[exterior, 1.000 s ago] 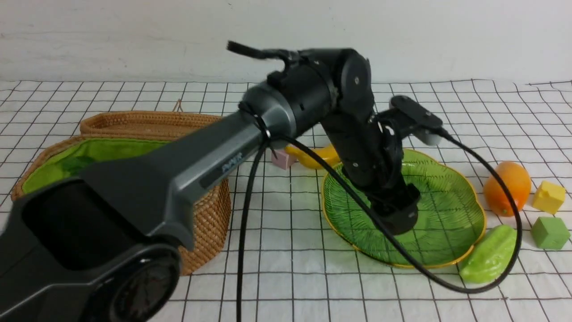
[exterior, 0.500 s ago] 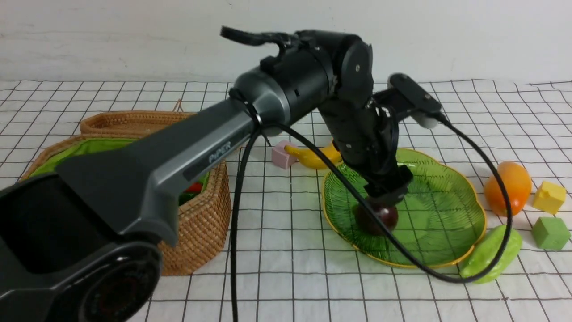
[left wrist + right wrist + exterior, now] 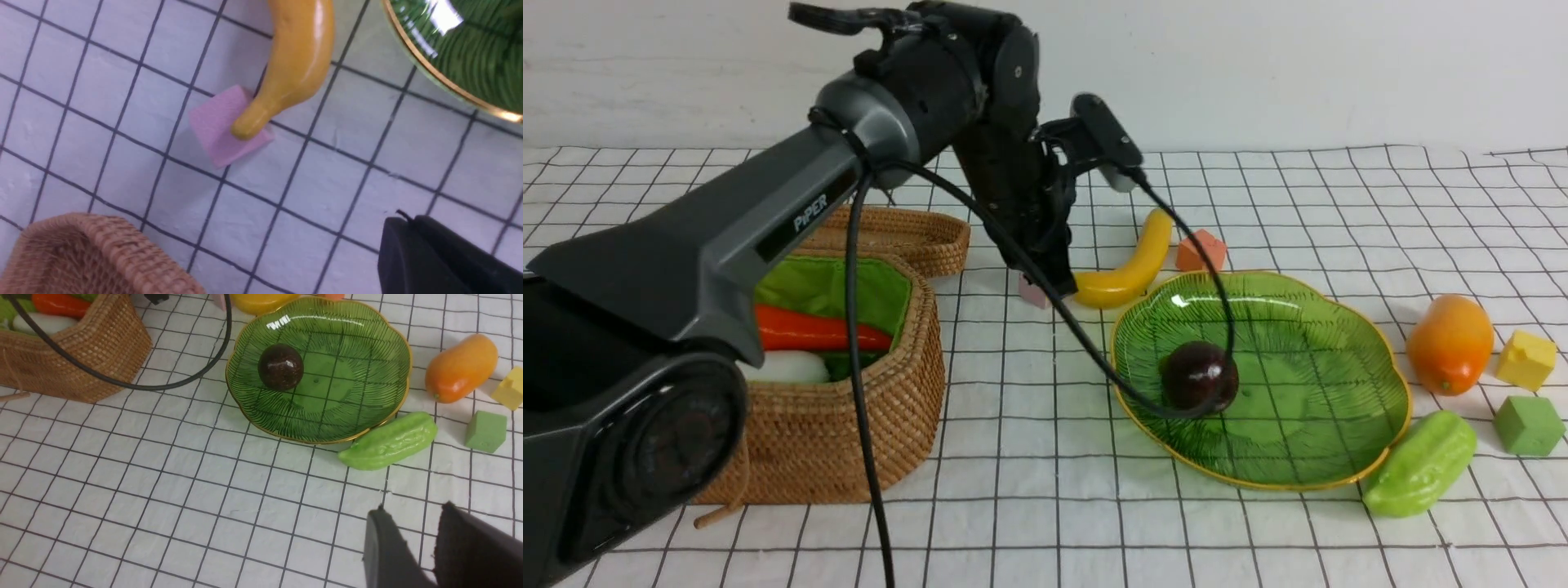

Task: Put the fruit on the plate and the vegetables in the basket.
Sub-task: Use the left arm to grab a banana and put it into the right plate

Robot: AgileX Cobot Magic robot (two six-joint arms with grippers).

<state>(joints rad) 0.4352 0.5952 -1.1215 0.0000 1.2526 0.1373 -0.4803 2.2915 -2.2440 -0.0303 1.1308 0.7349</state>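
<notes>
1. Change noted. A second ago my left arm stood low over the plate. Now it has pulled up and back toward the basket. The mangosteen is left behind on the plate's left half, free of any grip.

2. Left gripper: fingers drawn together, nothing between them. It hangs above the cloth near the pink cube.

3. Right gripper: fingers slightly apart and empty, well short of the plate.

4. Task standing, in my judgement: one fruit of three is delivered.
- The banana lies just behind the plate, one end resting on the pink cube.
- The mango lies on the cloth to the right of the plate.
- The carrot and the radish are in the basket.
- The gourd lies outside, just beside the plate's near right rim; I cannot tell whether it touches.

That leaves two fruits and one vegetable outstanding. The banana is nearest my left gripper.

5. Markings: the left arm's grey link carries the word "PiPER" in white. I can read no other writing on the cubes, the basket or the plate.
</notes>
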